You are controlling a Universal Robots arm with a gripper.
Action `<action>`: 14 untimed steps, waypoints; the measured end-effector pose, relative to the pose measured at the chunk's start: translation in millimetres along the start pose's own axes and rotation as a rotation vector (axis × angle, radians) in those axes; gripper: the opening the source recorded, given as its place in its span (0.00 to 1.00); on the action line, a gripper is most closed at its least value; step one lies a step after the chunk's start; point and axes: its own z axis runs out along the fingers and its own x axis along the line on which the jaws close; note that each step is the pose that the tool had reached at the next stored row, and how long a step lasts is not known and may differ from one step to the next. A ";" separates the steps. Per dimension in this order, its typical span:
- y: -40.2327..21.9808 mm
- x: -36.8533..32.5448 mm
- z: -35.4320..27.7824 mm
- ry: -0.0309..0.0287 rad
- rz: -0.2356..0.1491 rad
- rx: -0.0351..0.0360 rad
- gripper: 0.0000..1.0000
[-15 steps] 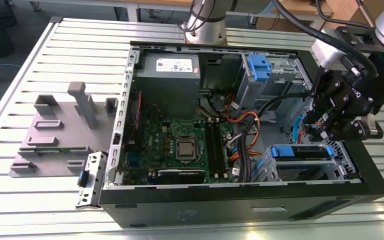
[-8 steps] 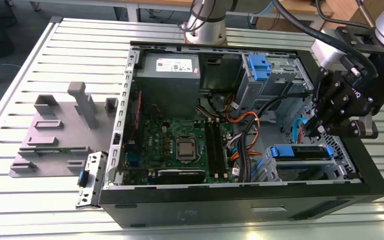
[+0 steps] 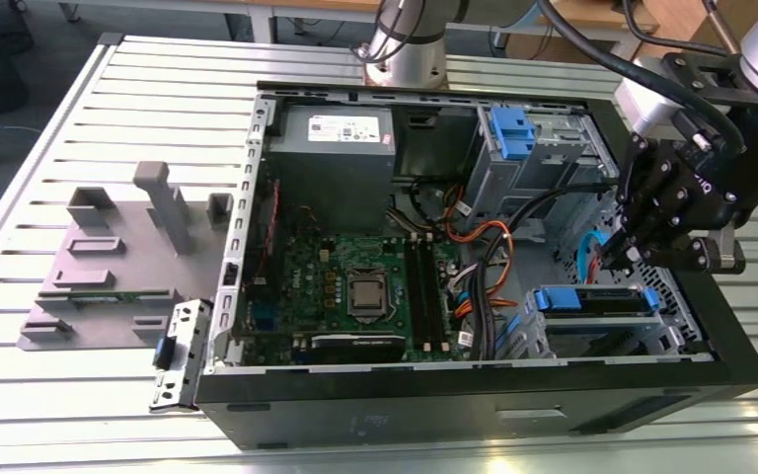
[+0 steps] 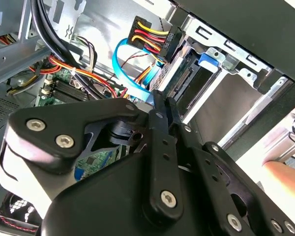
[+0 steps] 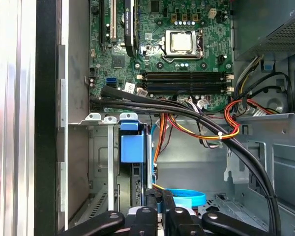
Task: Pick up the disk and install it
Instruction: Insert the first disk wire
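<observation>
Showing blue tab, disk (image 3: 595, 301) seated in bay, tool (image 3: 612, 259) above

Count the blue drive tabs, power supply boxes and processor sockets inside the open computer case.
Blue drive tabs: 2
Power supply boxes: 1
Processor sockets: 1
Total: 4

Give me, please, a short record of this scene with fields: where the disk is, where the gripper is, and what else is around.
disk: blue carrier tab seen in the lower bay of the open computer case; also in the first wrist view
gripper: above the bay, near the disk, inside the case
cables: orange and black bundle beside the bay
motherboard: exposed
fixture: grey on the table, at the exterior view's left
</observation>
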 end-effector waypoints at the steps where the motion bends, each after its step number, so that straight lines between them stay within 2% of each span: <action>1: 0.0 0.7 0.2 -0.0002 0.000 0.0000 0.16; 8: -0.4 9.4 2.9 -0.0009 0.000 0.0000 0.16; 14: -0.5 10.7 7.0 -0.0022 0.000 0.0017 0.16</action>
